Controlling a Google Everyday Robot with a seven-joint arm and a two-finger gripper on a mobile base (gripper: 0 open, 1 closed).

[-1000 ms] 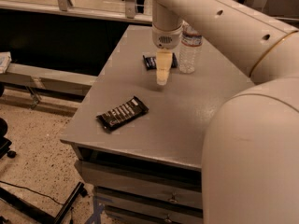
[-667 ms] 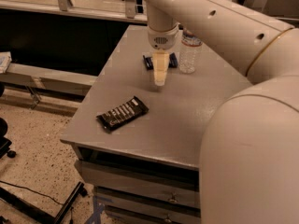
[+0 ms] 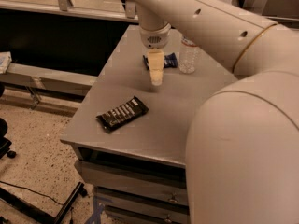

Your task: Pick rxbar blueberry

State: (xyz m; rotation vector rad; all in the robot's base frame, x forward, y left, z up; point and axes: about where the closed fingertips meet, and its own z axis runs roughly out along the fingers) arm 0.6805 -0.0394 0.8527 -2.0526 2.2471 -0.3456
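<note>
Camera view: cream end effector (image 3: 156, 80) above grey counter (image 3: 159, 134)

The end effector points straight down; whether it is spread or pressed together cannot be told. The small navy-wrapped rxbar blueberry (image 3: 171, 59) lies flat just behind it, partly hidden, beside a clear plastic bottle (image 3: 188, 56).

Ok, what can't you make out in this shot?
Camera view:
1. rxbar blueberry: middle hidden behind the gripper, which hangs above the table in front of it.
2. Water bottle: top hidden by the arm.
3. Black bar: white text too small to read.
</note>
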